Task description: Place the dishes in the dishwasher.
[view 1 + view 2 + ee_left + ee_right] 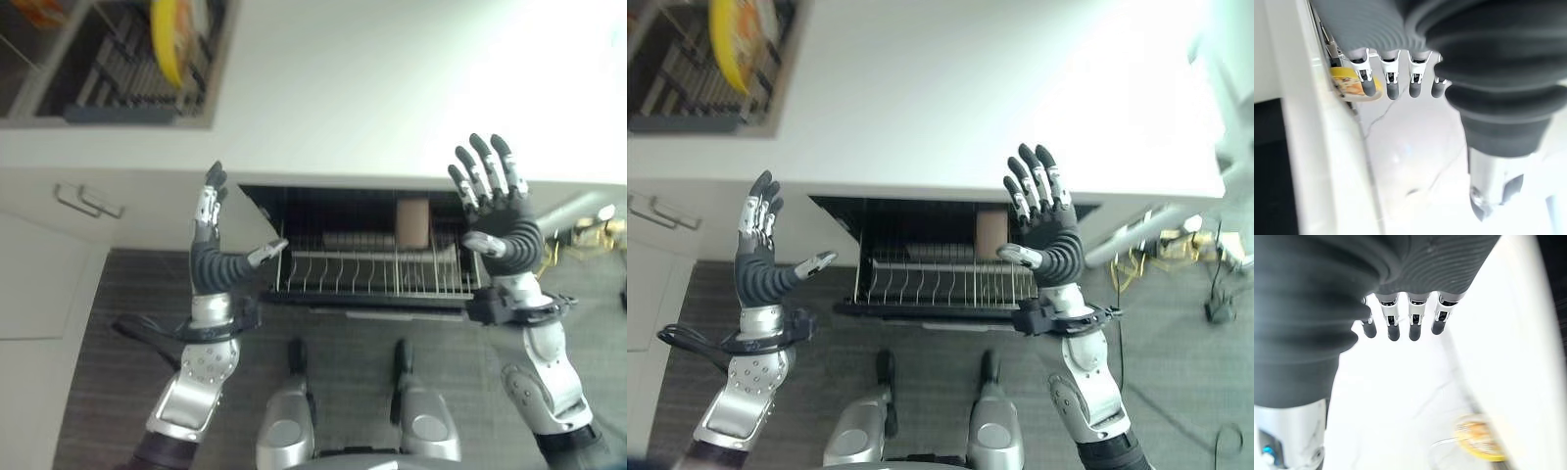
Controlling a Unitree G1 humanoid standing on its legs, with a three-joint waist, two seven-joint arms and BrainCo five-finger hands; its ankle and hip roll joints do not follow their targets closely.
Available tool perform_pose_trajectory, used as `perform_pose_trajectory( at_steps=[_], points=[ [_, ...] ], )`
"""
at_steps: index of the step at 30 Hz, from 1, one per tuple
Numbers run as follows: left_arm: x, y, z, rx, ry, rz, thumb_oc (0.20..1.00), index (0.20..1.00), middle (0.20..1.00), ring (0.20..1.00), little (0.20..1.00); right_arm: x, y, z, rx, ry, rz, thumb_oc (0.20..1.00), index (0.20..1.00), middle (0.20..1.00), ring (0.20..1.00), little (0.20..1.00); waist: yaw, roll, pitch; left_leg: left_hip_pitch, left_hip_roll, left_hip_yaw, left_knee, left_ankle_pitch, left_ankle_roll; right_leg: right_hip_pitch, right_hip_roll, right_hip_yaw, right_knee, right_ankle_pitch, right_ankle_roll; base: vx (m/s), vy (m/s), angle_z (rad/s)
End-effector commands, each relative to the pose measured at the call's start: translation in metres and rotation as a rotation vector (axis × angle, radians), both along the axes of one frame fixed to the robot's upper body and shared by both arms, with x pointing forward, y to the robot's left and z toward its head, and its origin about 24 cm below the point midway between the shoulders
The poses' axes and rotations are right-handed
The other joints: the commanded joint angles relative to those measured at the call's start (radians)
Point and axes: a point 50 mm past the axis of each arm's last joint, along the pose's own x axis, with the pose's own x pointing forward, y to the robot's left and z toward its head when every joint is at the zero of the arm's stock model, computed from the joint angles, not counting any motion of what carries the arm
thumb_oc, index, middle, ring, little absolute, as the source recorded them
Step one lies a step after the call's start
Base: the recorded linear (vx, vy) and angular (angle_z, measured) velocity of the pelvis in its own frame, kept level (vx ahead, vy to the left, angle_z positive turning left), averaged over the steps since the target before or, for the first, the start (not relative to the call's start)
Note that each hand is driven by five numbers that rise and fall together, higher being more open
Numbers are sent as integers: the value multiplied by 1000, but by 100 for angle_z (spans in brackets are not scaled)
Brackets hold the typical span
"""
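A yellow plate [168, 39] stands on edge in a dish rack [108, 83] set into the white counter at the far left; the same yellow plate [730, 34] appears in the right eye view and past the fingers in the left wrist view [1354, 85]. Below the counter edge the dishwasher [372, 250] is open, its wire rack [372, 274] pulled out with a tan rectangular item [412, 222] standing in it. My left hand [209, 240] is raised open at the rack's left, holding nothing. My right hand [495, 196] is raised open at its right, fingers spread.
A white countertop [392, 88] spans the far side. White cabinet fronts with metal handles [88, 201] lie at the left. Grey wood-look floor [118, 294] lies below. Cables [1146, 259] lie on the floor at the right.
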Motion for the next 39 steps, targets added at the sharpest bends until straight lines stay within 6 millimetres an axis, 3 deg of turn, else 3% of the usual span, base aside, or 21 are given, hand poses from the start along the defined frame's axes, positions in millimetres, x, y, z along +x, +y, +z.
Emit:
perform_pose_trajectory(
  at_steps=[1,4,6,11,16,17,25,31,32,39],
  points=[
    [5,-1,16,-138,-84,-276,1000,1000,1000,1000,1000,-5,4,17,-17,-187,43,1000,1000,1000,1000,1000,9,19,-71,53,47,107,38,-41,9,7,-68,-35,102,-72,47,43,20,23],
    [9,-11,20,-264,-124,-405,1000,1000,1000,1000,1000,-2,15,24,-87,-243,9,1000,1000,1000,1000,1000,26,21,-133,118,47,79,-12,-47,9,87,-56,-54,44,-67,40,43,-23,8],
    [15,-20,19,-289,-93,-441,1000,1000,1000,1000,1000,6,22,20,-102,-184,-4,1000,1000,1000,1000,1000,35,18,-162,136,54,63,-25,-52,2,130,-50,-70,9,-62,38,-6,-49,2],
    [27,-17,-5,-319,116,-399,1000,1000,1000,1000,1000,21,20,-5,-114,29,44,1000,1000,1000,1000,1000,32,16,-189,157,57,56,-25,-58,-5,155,-41,-72,-23,-49,34,-6,-15,16],
    [23,6,-21,-157,196,-202,1000,1000,1000,1000,1000,31,11,-32,-154,183,24,1000,1000,1000,1000,1000,46,9,-200,170,65,66,-25,-60,-10,163,-43,-85,-32,-45,36,6,-8,3],
    [23,20,-27,-99,229,-143,1000,1000,1000,1000,1000,33,2,-46,-134,249,-6,1000,1000,1000,1000,1000,52,5,-202,170,65,55,-25,-61,-9,167,-40,-86,-27,-49,35,18,-22,10],
    [12,52,-54,-3,341,41,1000,1000,1000,1000,1000,28,-21,-85,-117,379,-78,1000,1000,1000,1000,1000,49,7,-195,169,68,50,-25,-60,-14,166,-41,-89,-20,-51,37,9,2,11],
    [7,58,-49,28,296,58,1000,1000,1000,1000,1000,22,-29,-85,-134,356,-80,1000,1000,1000,1000,1000,45,8,-189,166,68,52,-25,-61,-17,161,-49,-94,-23,-44,44,0,0,0],
    [30,24,-10,-15,120,-163,1000,1000,1000,1000,1000,28,-32,-34,-49,137,-54,1000,1000,1000,1000,1000,-13,4,-204,140,-120,2,-25,-87,65,82,136,76,11,-81,-35,24,-23,7],
    [27,24,-18,-18,149,-145,1000,1000,1000,1000,1000,22,-31,-36,42,143,-81,1000,1000,1000,1000,1000,-23,6,-223,166,-125,26,-24,-101,80,107,142,92,-15,-72,-42,34,-22,-4]
  ],
)
